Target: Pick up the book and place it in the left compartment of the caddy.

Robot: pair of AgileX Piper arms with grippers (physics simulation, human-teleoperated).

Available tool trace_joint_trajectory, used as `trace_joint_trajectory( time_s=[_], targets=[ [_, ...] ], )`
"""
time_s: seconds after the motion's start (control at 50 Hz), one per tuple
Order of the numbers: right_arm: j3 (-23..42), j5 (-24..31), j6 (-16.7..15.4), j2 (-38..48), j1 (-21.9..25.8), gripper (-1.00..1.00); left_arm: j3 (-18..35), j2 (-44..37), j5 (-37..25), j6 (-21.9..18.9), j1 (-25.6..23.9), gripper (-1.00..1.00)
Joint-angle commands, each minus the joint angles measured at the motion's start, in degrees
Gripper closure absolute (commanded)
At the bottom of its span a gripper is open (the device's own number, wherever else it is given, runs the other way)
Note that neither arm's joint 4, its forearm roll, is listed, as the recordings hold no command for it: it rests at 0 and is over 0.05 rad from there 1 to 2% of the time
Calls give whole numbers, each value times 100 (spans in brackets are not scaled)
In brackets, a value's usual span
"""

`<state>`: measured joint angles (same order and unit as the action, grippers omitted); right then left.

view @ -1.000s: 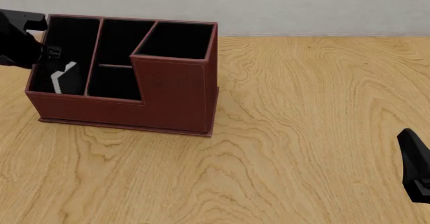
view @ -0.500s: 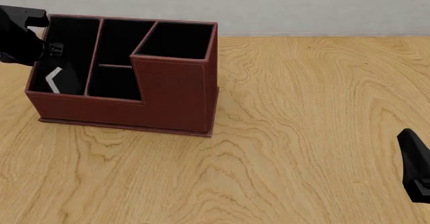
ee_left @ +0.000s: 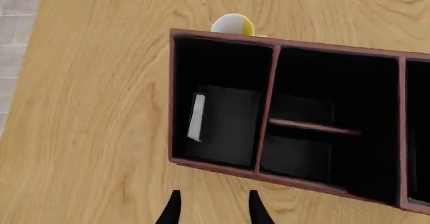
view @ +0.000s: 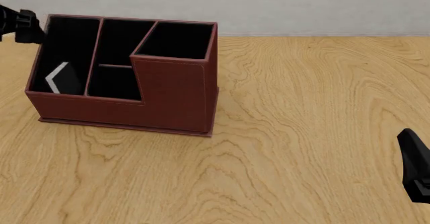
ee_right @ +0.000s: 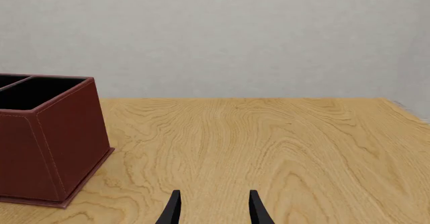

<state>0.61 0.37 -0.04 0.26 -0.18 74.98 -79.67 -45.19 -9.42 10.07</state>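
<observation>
Front view: book half-hidden in left compartment.

Setting: we take this for a simulated tabletop workspace with an office flavour. We note a light wood-grain table, a plain grey wall behind it, a leather-look desk caddy, and flat, rendered surfaces with no clutter-marks of real use.

Bare table right of caddy
</observation>
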Motion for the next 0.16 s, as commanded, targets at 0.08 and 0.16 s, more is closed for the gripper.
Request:
trace_joint_trajectory(
  time_s=[0.08,0.16],
  targets=[
    [-13,-12,0,0,12,-100,-737,1839,-512,472,-444,-100],
    [-13,-12,0,0,13,-100,-905,2351,-675,510,-583,-100]
  ],
)
